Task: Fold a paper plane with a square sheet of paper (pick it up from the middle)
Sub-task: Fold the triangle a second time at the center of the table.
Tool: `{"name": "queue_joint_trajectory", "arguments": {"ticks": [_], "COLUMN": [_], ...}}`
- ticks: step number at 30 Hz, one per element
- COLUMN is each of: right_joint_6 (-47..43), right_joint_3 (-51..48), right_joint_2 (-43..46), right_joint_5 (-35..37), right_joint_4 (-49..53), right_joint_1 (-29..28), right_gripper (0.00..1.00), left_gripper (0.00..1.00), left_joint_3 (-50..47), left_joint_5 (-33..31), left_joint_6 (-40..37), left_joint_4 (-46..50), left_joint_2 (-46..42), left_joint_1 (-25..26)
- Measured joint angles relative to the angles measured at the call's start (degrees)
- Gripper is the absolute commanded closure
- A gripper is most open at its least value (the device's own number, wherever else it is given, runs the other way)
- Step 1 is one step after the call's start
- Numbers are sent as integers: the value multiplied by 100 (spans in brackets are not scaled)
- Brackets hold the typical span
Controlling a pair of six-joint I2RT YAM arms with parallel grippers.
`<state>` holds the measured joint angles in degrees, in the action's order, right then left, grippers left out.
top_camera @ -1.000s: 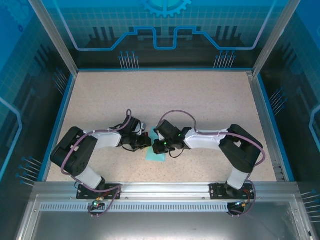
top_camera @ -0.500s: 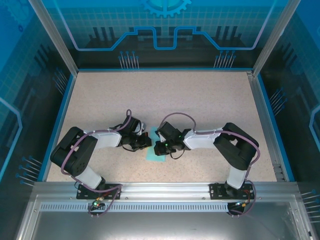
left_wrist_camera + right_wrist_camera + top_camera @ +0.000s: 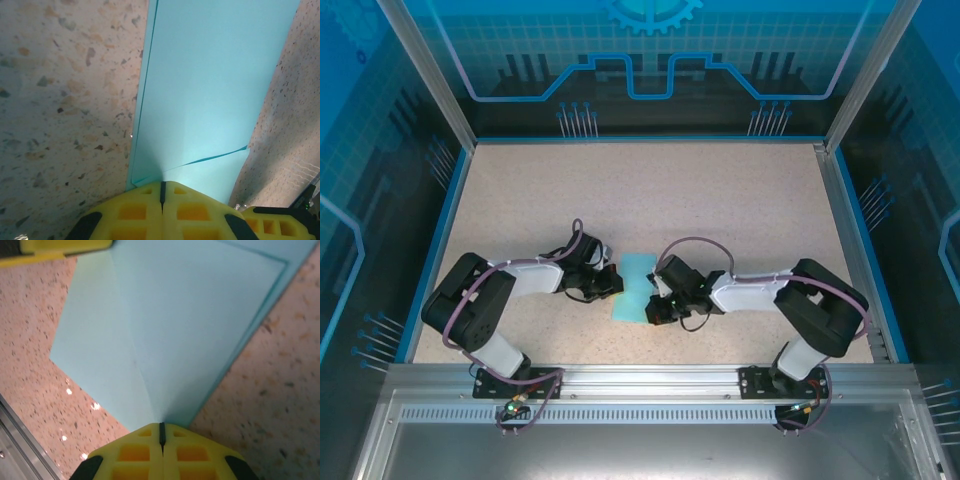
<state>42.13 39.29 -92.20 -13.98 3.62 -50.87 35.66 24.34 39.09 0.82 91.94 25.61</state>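
While both grippers bear down on the sheet of paper [image 3: 635,288], the folding is only part-way along.
Closest to the bases, the right gripper [image 3: 161,427] has its yellow fingers pressed together, tips at the sheet's near right edge. Just beyond, the left gripper [image 3: 162,186] is closed the same way, tips on the left edge. Whether either nips a layer, I can't tell. Between them the light cyan sheet lies flat on the speckled table [image 3: 720,200], in the middle of the near half. Look at it: not a plain square but a narrower, layered shape, one flap over another with a slanted edge, and a soft crease fanning out from the right gripper's tips. No pointed nose, no wings. I'd say the early folds are done and most of the folding is left.
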Motion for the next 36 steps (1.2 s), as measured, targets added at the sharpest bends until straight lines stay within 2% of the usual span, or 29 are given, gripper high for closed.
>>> {"name": "queue_joint_trajectory", "arguments": {"ticks": [7,12,17,22,31,36], "right_joint_6": [-175,-168,-168,-168,-162,-149], "right_joint_3": [11,348,1196,1615,1414,994], "right_joint_2": [284,326,-260,-872,-1093,-874], "right_joint_5": [107,197,192,195,184,142], "right_joint_4": [715,811,599,483,450,33], "right_joint_1": [-20,-20,-20,-20,-20,-15], "right_gripper": [95,95,96,97,98,98], "left_gripper": [98,98,98,98,98,98], "left_joint_3": [24,31,31,31,31,31], "left_joint_5": [2,2,4,52,68,72], "left_joint_6": [0,0,0,0,50,127], "left_joint_4": [37,44,44,39,37,37], "left_joint_2": [4,4,7,26,33,37], "left_joint_1": [0,0,0,-7,-15,-15]}}
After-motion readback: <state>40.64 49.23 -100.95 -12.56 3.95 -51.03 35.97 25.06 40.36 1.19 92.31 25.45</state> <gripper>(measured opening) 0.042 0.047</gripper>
